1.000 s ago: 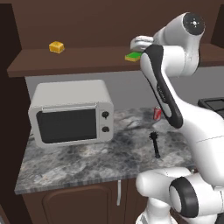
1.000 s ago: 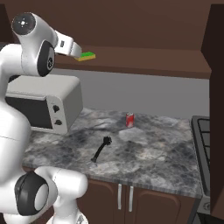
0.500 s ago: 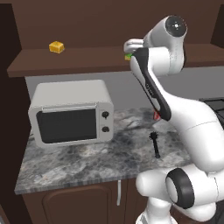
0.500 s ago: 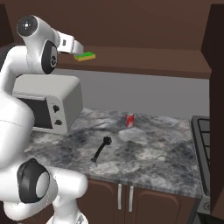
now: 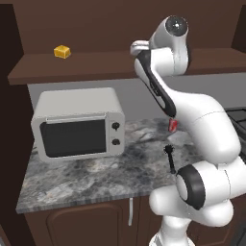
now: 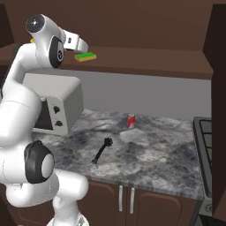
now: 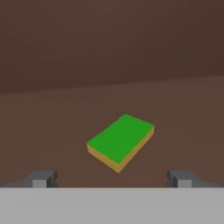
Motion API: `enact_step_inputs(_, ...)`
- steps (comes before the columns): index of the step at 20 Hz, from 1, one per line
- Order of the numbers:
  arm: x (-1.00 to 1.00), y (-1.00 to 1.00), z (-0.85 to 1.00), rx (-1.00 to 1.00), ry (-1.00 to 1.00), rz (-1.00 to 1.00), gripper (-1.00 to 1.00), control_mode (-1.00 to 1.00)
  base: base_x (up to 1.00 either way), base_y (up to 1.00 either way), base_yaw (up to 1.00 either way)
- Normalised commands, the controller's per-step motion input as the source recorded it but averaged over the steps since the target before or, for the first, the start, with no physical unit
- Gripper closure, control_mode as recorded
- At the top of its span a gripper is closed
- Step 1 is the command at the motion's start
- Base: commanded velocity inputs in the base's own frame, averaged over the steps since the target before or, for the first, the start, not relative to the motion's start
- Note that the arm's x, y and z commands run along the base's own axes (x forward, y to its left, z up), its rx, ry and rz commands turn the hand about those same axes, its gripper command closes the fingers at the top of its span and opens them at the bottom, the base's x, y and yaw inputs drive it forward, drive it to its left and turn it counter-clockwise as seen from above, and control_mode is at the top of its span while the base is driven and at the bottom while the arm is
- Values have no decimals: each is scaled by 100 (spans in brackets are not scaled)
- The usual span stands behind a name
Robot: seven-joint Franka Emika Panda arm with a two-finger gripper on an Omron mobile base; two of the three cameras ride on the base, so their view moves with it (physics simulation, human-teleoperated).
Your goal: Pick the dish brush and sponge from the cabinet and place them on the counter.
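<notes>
The sponge (image 7: pixel 121 141), green on top with a yellow layer beneath, lies flat on the brown shelf of the cabinet (image 6: pixel 145 66). My gripper (image 6: pixel 83 47) hovers just above and behind the sponge (image 6: pixel 86 56), open and empty. In the hand view the sponge sits just ahead of my gripper (image 7: pixel 112 178), centred between the two fingertips (image 7: pixel 41 178), which stand wide apart. The dish brush (image 6: pixel 101 150), black and slim, lies on the grey stone counter (image 6: pixel 150 154); it also shows as the dish brush (image 5: pixel 169 158) beside the arm. In the left base view my arm hides the sponge.
A white microwave (image 5: pixel 77 127) stands on the counter's left part. A red can (image 6: pixel 130 120) is near the back wall. A small yellow block (image 5: pixel 62 51) rests on the shelf's left end. A stove (image 6: pixel 216 145) borders the counter on the right.
The arm has swung further in over the shelf, bringing the open gripper slightly closer to the sponge. In the left base view the arm now covers the sponge.
</notes>
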Motion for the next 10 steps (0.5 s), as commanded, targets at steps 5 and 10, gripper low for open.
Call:
enact_step_inputs(5,20,3,0,0,4,-3,-100,-100,0,0,0)
enact_step_inputs(10,0,0,-10,0,2,0,-100,-100,0,0,0)
